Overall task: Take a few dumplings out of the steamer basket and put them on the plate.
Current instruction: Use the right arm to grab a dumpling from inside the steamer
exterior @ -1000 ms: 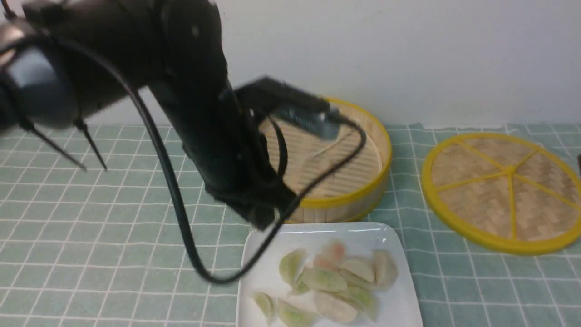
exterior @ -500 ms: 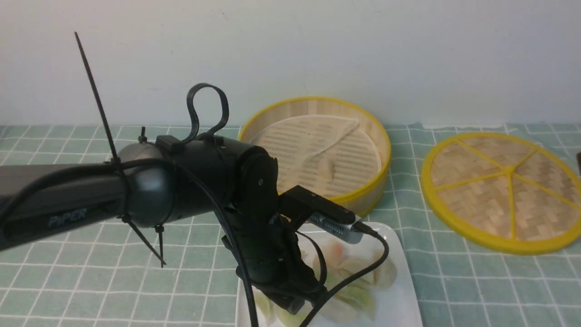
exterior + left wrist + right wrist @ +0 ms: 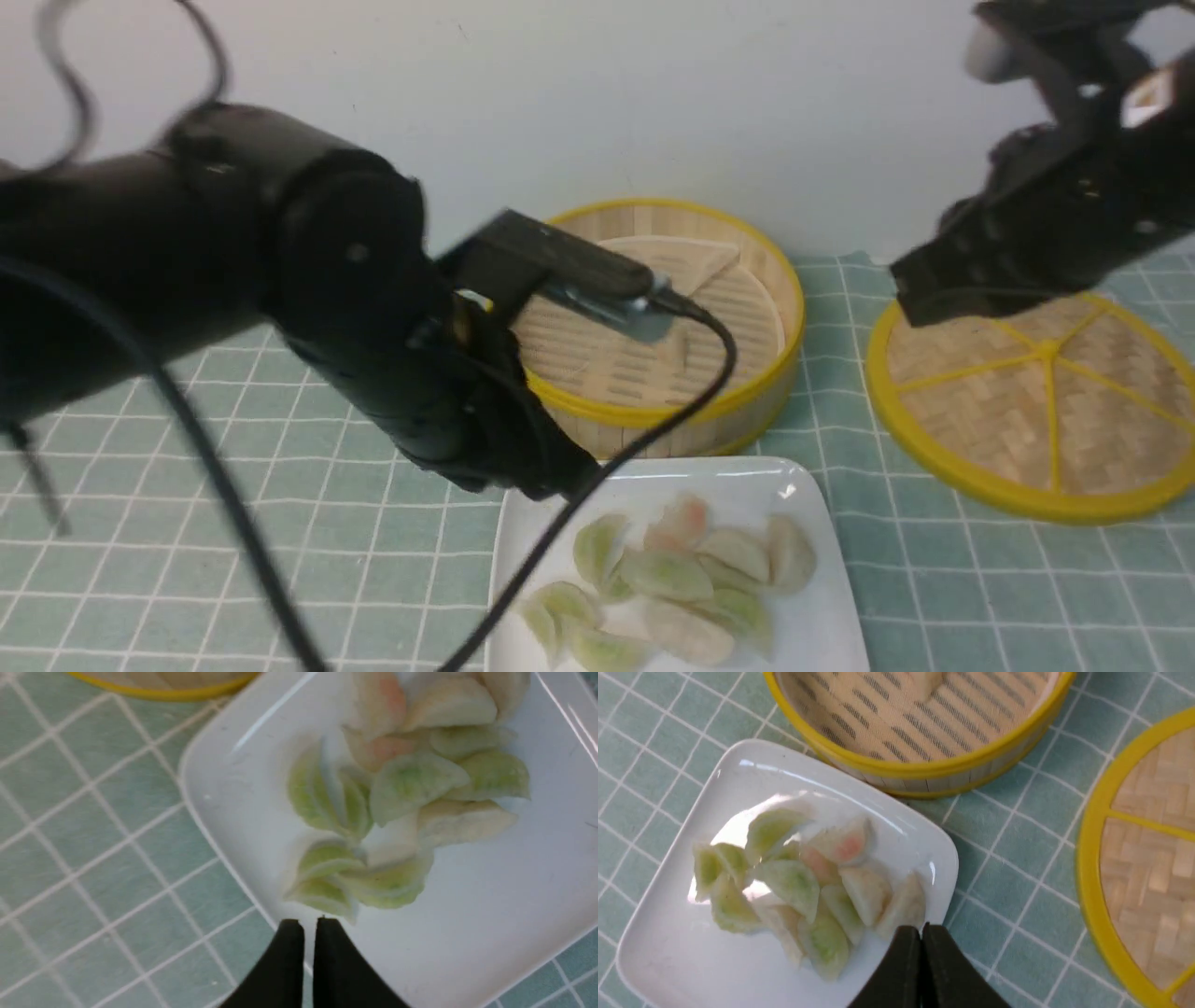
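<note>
Several dumplings (image 3: 691,574) lie heaped on the white plate (image 3: 822,625) in front of the steamer basket (image 3: 794,308). One pale dumpling (image 3: 684,350) lies on the basket's liner. My left gripper (image 3: 555,485) hangs well above the plate's left edge. In the left wrist view it (image 3: 306,924) is shut and empty, near green dumplings (image 3: 336,877) on the plate (image 3: 467,933). My right gripper (image 3: 920,294) is high over the lid's left edge. In the right wrist view it (image 3: 920,931) is shut and empty, above the plate (image 3: 658,961) and its dumplings (image 3: 808,882).
The flat woven lid (image 3: 1036,392) with yellow spokes lies on the green checked cloth to the right of the basket, and shows in the right wrist view (image 3: 1157,835). A black cable (image 3: 653,439) loops from the left wrist over the basket's front rim. A pale wall stands behind.
My left arm dipped onto the plate, then lifted back and to the left. One more green dumpling lies at the plate's left. My right arm has come into view at the upper right.
</note>
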`<state>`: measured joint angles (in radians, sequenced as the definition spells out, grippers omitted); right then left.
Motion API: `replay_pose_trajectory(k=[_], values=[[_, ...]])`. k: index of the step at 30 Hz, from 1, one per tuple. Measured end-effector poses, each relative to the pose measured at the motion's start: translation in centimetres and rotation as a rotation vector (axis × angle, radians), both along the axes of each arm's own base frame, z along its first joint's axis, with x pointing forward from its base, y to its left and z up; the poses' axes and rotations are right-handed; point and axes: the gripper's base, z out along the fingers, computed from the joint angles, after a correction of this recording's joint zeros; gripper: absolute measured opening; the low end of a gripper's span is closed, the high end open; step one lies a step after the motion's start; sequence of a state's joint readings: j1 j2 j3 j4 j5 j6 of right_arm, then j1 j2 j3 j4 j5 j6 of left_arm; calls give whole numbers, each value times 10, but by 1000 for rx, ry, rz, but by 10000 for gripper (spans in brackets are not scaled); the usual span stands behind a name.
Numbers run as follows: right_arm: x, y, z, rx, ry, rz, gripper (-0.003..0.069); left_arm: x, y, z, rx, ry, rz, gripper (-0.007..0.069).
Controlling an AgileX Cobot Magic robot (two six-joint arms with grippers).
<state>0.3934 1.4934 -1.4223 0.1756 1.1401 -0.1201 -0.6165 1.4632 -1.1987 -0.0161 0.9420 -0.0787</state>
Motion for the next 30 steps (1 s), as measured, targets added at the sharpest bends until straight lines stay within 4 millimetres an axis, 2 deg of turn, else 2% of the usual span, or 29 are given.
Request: replay_pose_trajectory(k=[3,4,5,6,7,9,12,15,16,18,20,21,22,25,27,30], values=[[31,21,-14,-32,0,20,20,-22,32,24,-31,-70,83,-6],[30,21,-14,-32,0,21,22,-23,34,26,-34,-77,86,-6],[49,33,-24,-35,0,27,52,-36,52,32,-43,-99,130,-6],[51,34,-27,-37,4,27,55,-38,54,34,-46,-106,133,-6],[65,43,-33,-31,-8,29,92,-48,67,37,-50,-122,165,-6],[85,53,-48,-25,-16,26,149,-61,80,39,-52,-131,193,-6],[113,68,-79,-25,-18,26,248,-77,93,39,-53,-132,217,-6],[135,84,-110,-30,-21,33,349,-89,101,41,-49,-142,227,-6],[136,84,-112,-30,-20,33,356,-90,102,40,-47,-142,229,-6],[151,95,-138,-37,-13,38,426,-98,109,41,-29,-152,242,-6],[160,102,-159,-49,1,45,466,-103,114,42,0,-155,264,-6],[161,103,-160,-50,-1,46,469,-103,115,42,7,-157,270,-6],[166,107,-173,-64,7,51,481,-104,120,43,34,-165,294,-6],[169,111,-189,-85,36,60,464,-107,127,43,78,-169,337,-6],[169,111,-188,-92,38,64,400,-108,129,44,91,-174,354,-6],[166,110,-185,-110,72,71,183,-110,132,45,101,-182,364,-6]])
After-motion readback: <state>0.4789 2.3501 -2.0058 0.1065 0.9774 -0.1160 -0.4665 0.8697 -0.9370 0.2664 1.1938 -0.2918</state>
